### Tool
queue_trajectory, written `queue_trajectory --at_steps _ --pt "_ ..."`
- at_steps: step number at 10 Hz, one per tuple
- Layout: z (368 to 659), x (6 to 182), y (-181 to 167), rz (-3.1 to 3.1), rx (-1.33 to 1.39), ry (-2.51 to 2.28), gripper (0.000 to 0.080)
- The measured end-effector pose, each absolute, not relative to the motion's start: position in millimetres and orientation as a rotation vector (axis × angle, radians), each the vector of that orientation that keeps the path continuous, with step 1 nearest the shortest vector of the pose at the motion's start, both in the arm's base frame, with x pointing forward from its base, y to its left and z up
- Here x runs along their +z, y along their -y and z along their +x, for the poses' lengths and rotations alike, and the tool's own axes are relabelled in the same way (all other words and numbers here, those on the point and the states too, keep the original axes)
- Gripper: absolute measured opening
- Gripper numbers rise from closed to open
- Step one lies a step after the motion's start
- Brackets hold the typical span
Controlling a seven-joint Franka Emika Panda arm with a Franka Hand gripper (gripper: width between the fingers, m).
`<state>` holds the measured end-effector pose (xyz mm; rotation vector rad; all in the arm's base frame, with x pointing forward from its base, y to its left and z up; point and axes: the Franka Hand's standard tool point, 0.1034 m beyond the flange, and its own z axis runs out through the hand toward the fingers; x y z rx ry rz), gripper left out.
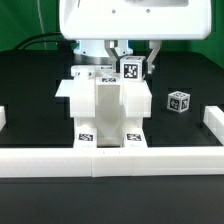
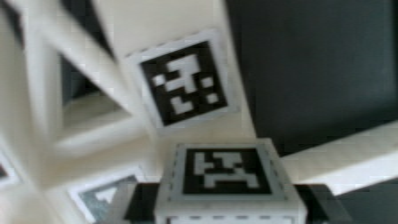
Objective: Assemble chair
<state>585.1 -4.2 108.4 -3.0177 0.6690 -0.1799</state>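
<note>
The partly built chair (image 1: pixel 105 110) is a boxy stack of matte-white pieces with black-and-white tags, standing at the middle of the black table. My gripper (image 1: pixel 131 72) hangs just above its back right corner in the exterior view. It is shut on a small white tagged cube (image 1: pixel 131 68). In the wrist view the cube (image 2: pixel 222 172) sits between my two dark fingers (image 2: pixel 157 200), with my gripper (image 2: pixel 228 205) around it. A tagged white chair panel (image 2: pixel 185 84) with slots lies right beyond it. A second small tagged cube (image 1: pixel 178 101) lies loose on the table to the exterior view's right.
A long low white rail (image 1: pixel 110 162) runs along the front, with low side rails running back at the exterior view's left (image 1: pixel 3 118) and right (image 1: pixel 212 125). The white robot body (image 1: pixel 125 20) fills the top of the exterior view.
</note>
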Motion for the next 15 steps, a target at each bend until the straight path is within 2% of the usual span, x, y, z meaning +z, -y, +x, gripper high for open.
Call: queue_trajectory --at_steps 5,9,10,12,15 --pt "585.2 108.4 4.8 -2.708 -0.145 -1.435 0.0268" --pt "584.9 108.3 4.6 -2.59 -0.12 -1.624 0.0268" --pt "584.8 108.2 4.5 -2.607 -0.121 -1.6 0.0363" --pt "584.4 108.4 0.7 -2.705 -0.129 -1.434 0.0612" --pt "585.2 109.1 1.5 -2.857 -0.161 -1.123 0.0647"
